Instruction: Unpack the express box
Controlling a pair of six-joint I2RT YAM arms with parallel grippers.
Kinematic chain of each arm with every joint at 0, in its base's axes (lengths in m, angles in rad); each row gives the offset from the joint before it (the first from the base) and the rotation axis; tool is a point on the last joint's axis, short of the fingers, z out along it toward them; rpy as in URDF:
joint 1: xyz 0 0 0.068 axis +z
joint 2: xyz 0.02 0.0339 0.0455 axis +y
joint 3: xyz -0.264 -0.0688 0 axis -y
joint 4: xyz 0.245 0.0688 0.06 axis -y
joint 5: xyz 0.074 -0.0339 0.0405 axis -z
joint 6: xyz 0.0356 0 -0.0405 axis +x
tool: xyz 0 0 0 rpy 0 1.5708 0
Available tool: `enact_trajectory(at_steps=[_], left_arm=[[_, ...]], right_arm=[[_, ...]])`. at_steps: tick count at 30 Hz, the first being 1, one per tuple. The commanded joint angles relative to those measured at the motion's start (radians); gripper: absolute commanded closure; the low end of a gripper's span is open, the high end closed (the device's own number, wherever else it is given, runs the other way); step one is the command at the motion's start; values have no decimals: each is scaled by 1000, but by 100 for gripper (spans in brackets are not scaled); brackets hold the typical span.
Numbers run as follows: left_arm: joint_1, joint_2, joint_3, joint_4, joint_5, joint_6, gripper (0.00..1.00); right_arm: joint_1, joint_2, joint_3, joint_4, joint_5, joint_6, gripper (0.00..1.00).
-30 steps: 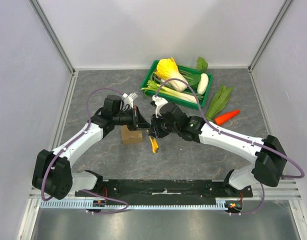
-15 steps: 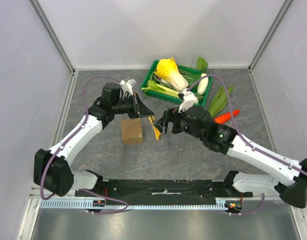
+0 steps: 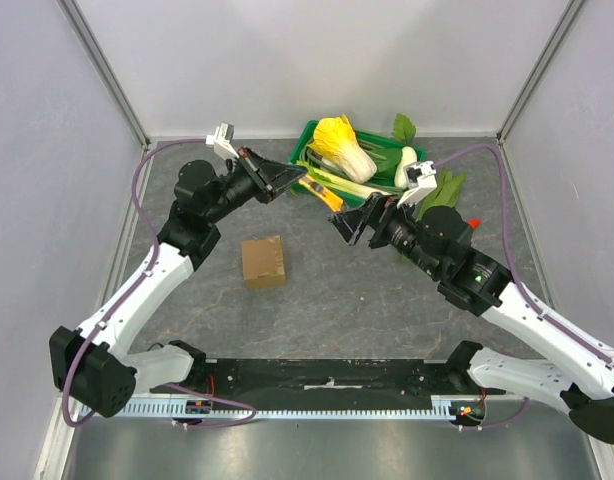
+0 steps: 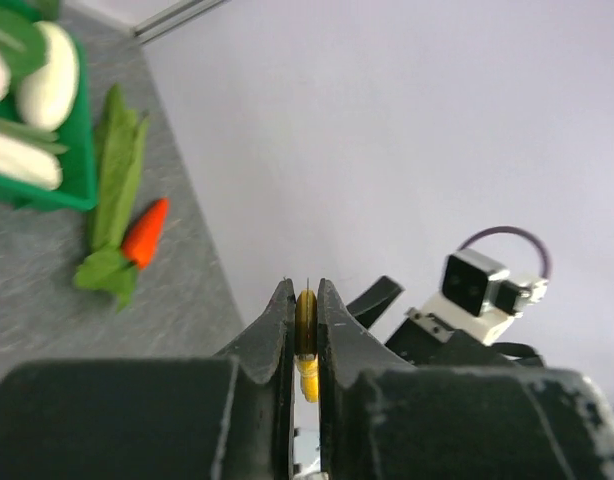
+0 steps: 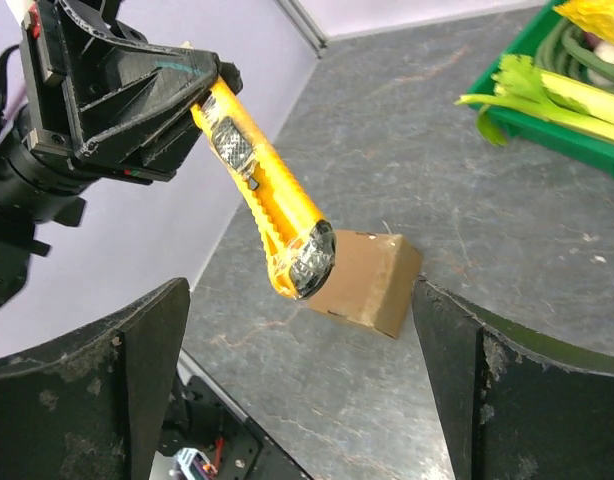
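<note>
Yellow knife [image 5: 262, 200] clamped in the left jaws, raised off the grey table [image 3: 337, 290], free end pointing toward the right jaws. Just beyond both jaws, a green crate [image 4: 82, 170] holding cabbage [image 3: 342, 145], celery [image 5: 547, 90] and a white vegetable [image 4: 47, 90]. Right of the right jaws, on the table beside the crate, leafy greens [image 4: 112, 190] and, just beside them, a carrot [image 4: 145, 232].

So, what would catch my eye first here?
A bright yellow utility knife, clamped in the left gripper, is held in mid-air between the two arms. The small brown express box sits on the grey table, and a green crate of vegetables stands at the back.
</note>
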Motion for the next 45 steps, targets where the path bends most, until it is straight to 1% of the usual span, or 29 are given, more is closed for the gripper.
enact_trajectory(at_steps=[1, 3, 5, 6, 7, 10, 16, 19, 20, 22, 23, 25, 28, 31, 32, 34, 35, 36, 37, 39, 40, 41, 42, 43, 44, 45], left_arm=[[-53, -35, 17, 237, -134, -152, 98], [-61, -27, 15, 321, -150, -166, 98], [-67, -17, 25, 366, -151, -189, 98], [-67, -14, 29, 384, -150, -197, 98], [-68, -12, 28, 434, -146, -218, 98], [-68, 5, 41, 504, -132, -266, 98], [-70, 25, 75, 565, -83, -327, 98], [-73, 5, 63, 571, -81, -332, 98], [-75, 0, 58, 577, -84, -330, 98], [-78, -9, 46, 603, -80, -324, 98], [-78, -16, 37, 623, -80, -321, 98], [-90, -23, 2, 683, -92, -313, 98], [-110, -41, -24, 706, -121, -294, 98], [-133, -50, -26, 714, -123, -249, 98], [-139, -53, -29, 715, -137, -237, 98], [-156, -69, -32, 694, -153, -194, 98], [-159, -72, -31, 683, -160, -183, 98], [-164, -81, -29, 676, -158, -166, 98], [-165, -84, -28, 662, -158, -159, 98], [-170, -98, -29, 631, -155, -143, 98], [-170, -102, -31, 613, -154, -143, 98], [-170, -107, -31, 584, -143, -140, 95], [-170, -109, -26, 573, -129, -128, 77], [-170, -122, -23, 558, -115, -111, 61], [-170, -128, -12, 483, -89, -91, 46], [-170, -139, 17, 438, -74, -35, 34]], right_arm=[[-12, -12, 57, 132, -43, 35, 2], [-13, -10, 72, 193, -53, 59, 2], [-18, -7, 85, 227, -53, 81, 2], [-15, -6, 89, 275, -50, 90, 2], [-16, -4, 91, 301, -51, 111, 2], [-17, 20, 100, 399, -63, 156, 5], [-17, 100, 168, 494, -151, 205, 13], [-15, 111, 168, 543, -151, 222, 19], [-16, 113, 171, 550, -151, 221, 25], [-17, 116, 163, 588, -180, 222, 30], [-17, 119, 163, 597, -191, 221, 35], [-17, 126, 163, 625, -198, 227, 38], [-17, 146, 180, 639, -214, 250, 42], [-17, 160, 208, 617, -229, 259, 49], [-17, 165, 215, 610, -231, 263, 54], [-15, 165, 218, 603, -238, 279, 60], [-13, 166, 226, 594, -244, 283, 66], [-12, 166, 231, 584, -249, 285, 69], [-12, 163, 235, 568, -251, 277, 78], [-12, 156, 243, 530, -244, 276, 88], [-13, 152, 246, 516, -243, 274, 100], [-12, 149, 257, 483, -240, 268, 100], [-13, 148, 263, 464, -238, 265, 100], [-13, 146, 269, 444, -232, 260, 100], [-13, 146, 281, 413, -238, 256, 100], [-12, 143, 287, 398, -240, 250, 100]])
